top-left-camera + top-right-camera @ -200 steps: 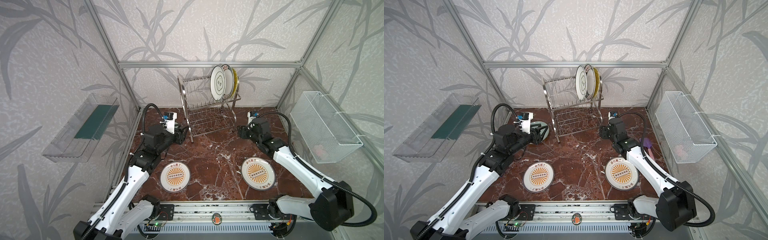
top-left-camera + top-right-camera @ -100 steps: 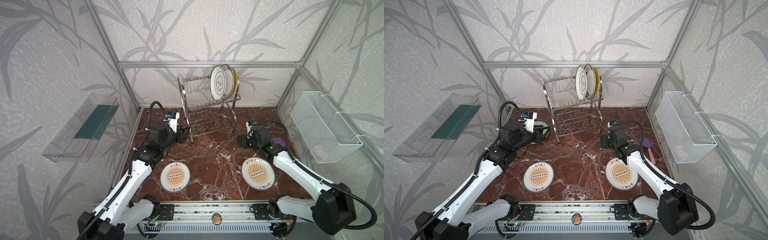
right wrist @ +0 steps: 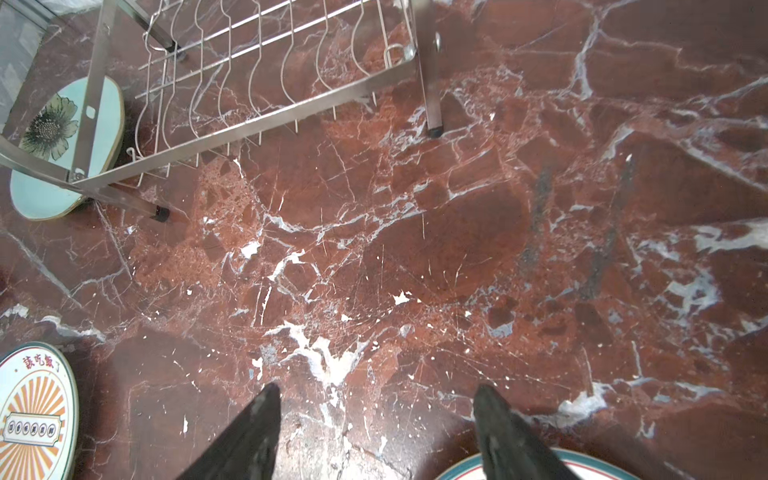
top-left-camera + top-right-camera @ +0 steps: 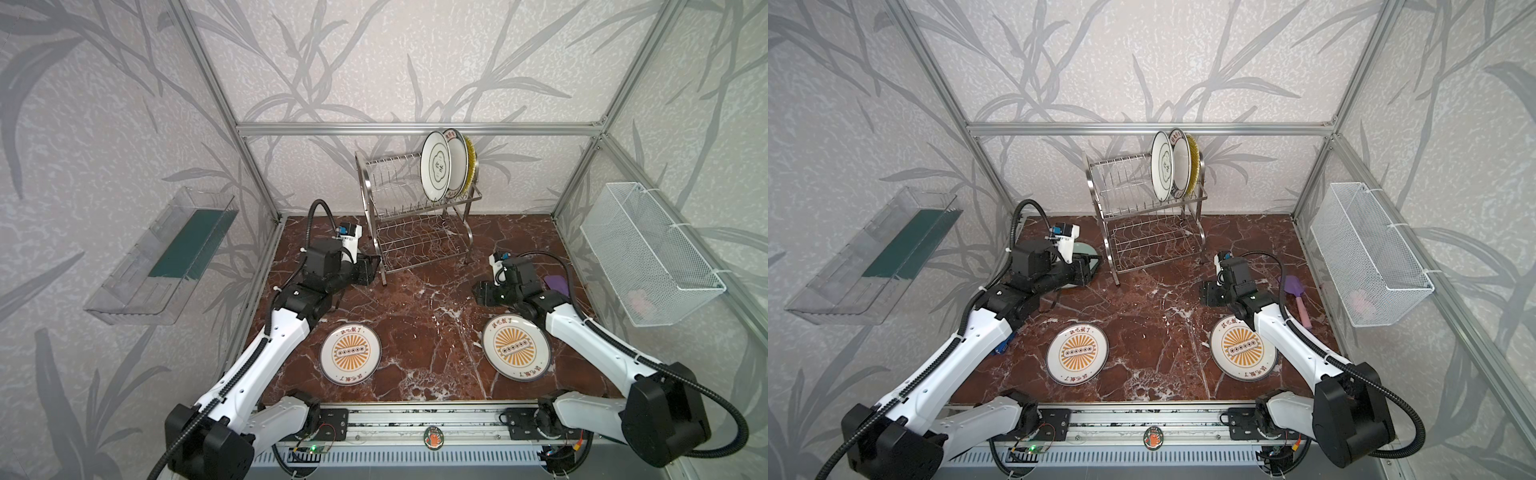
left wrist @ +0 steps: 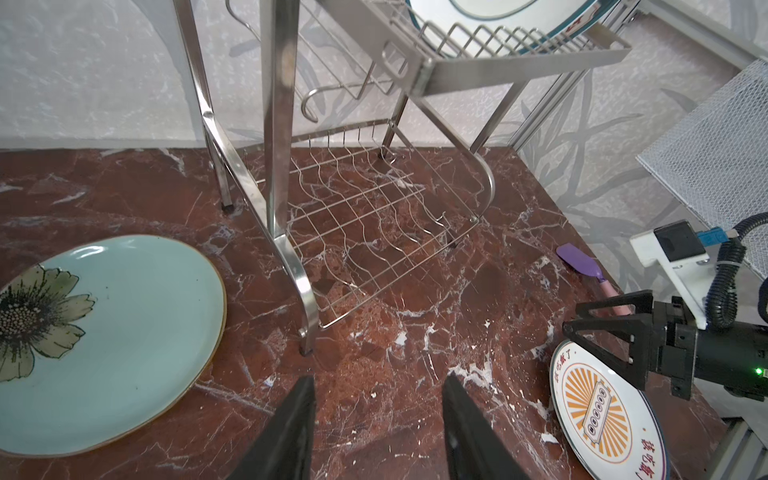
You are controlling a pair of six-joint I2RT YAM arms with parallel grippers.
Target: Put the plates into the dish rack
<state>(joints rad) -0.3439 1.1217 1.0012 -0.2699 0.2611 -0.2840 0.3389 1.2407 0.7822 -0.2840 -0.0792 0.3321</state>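
Steel dish rack (image 4: 415, 210), far side, holds three plates (image 4: 435, 171); your left gripper (image 5: 377, 380) and right gripper (image 3: 378, 388) both gape empty.

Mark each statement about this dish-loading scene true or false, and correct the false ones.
1. Three plates stand upright in the top tier of the dish rack. True.
2. The rack's lower tier holds one plate. False: it holds nothing.
3. Both sunburst plates lie flat on the table. True.
4. The left pincer grips the celadon plate. False: it is open and empty, and the plate lies flat on the table beside the rack's leg.
5. The right pincer is shut. False: it is open, with nothing between its fingers.
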